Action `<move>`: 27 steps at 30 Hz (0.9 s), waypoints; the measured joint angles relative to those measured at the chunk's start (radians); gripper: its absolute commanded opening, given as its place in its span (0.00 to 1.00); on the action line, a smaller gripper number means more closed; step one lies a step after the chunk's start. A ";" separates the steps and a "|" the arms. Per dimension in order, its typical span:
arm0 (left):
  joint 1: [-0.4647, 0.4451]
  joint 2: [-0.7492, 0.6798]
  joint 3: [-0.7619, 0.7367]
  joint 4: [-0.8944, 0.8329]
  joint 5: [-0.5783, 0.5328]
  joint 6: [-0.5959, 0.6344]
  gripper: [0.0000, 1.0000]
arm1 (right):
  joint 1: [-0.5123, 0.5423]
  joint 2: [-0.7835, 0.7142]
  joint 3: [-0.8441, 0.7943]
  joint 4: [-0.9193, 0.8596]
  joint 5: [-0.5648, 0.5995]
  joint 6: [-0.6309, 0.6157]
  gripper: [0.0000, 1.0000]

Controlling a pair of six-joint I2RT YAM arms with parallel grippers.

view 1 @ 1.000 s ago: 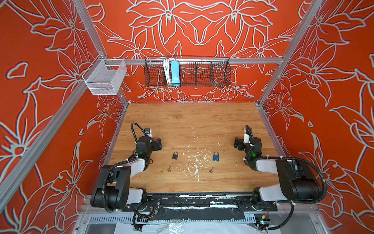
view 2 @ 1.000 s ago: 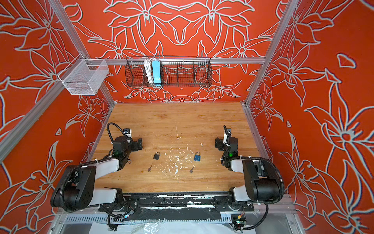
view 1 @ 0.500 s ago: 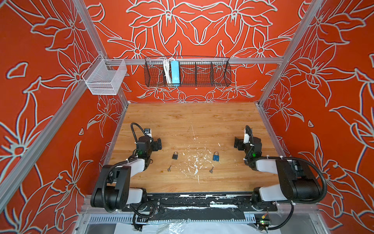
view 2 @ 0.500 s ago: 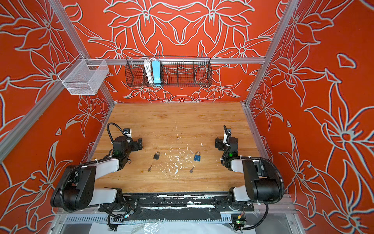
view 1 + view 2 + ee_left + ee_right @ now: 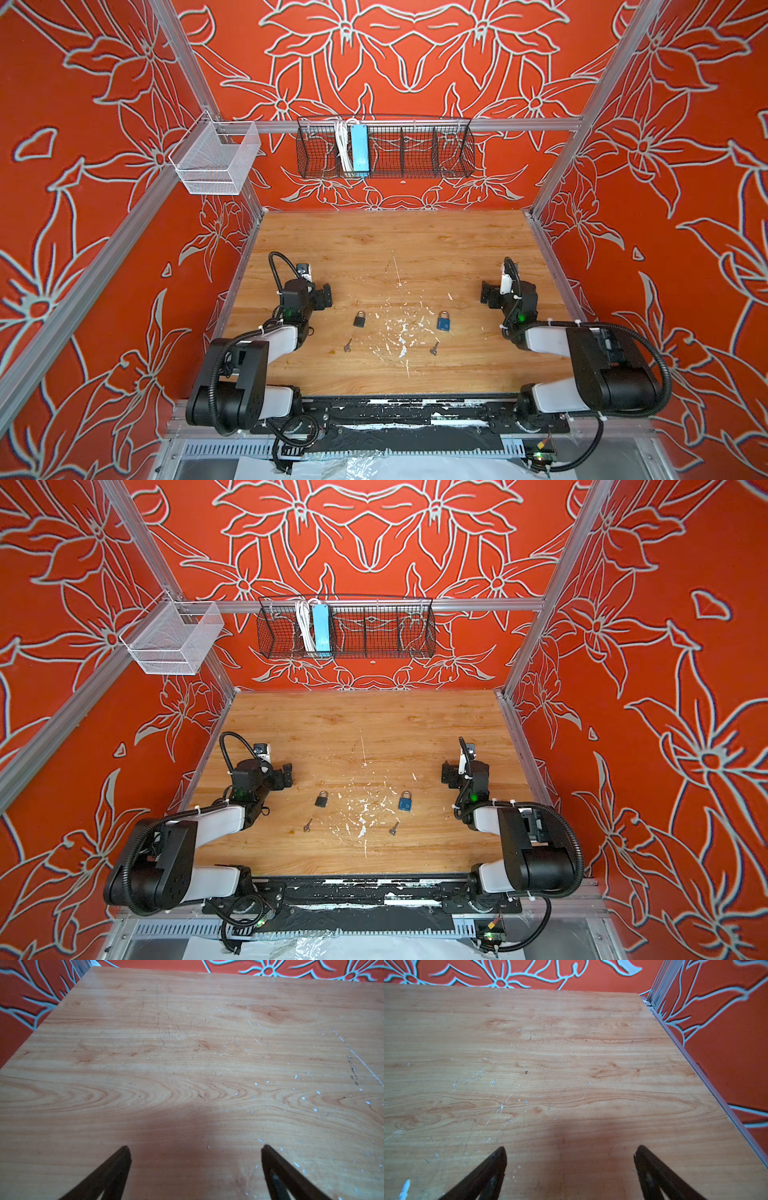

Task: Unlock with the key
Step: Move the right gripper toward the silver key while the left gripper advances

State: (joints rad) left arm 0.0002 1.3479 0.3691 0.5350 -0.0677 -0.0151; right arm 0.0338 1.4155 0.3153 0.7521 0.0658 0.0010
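Here, left pincer point(image 5: 195, 1148) and right pincer point(image 5: 570, 1148) gape above scratched wooden table point(image 5: 395, 241); orange floral walls point(image 5: 415, 62)

Left arm point(image 5: 245, 365) & right arm point(image 5: 598, 365): blk joint housings, white link covers point(image 5: 282, 336), ribbed blk cable hoses point(image 5: 272, 262), white zip ties point(image 5: 260, 330), green LEDs point(image 5: 287, 309).

Both top views are bright and evenly lit; shadows on the tabletop point(image 5: 374, 249) are soft. The wall pattern point(image 5: 685, 208) shows blue fringes toward the edges. In the wrist views, a diffuse shadow lies before the left gripper point(image 5: 195, 1146) and the right gripper point(image 5: 570, 1146), both dark and slightly blurred.
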 measured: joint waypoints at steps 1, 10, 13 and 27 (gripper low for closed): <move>0.000 -0.006 0.002 -0.009 0.000 0.000 0.97 | 0.000 -0.014 0.000 -0.011 0.000 0.000 0.97; 0.000 -0.156 0.067 -0.164 -0.018 -0.020 0.97 | 0.000 -0.181 0.060 -0.191 0.004 0.019 0.97; 0.000 -0.203 0.095 -0.236 -0.018 -0.036 0.97 | 0.000 -0.223 0.097 -0.288 0.005 0.048 0.97; 0.000 -0.412 0.206 -0.536 -0.020 -0.314 0.97 | 0.000 -0.325 0.329 -0.775 -0.015 0.326 0.97</move>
State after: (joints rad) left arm 0.0002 0.9363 0.5751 -0.0010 -0.0875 -0.3294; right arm 0.0334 1.0904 0.6445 -0.0231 0.0505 0.3271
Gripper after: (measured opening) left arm 0.973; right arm 0.974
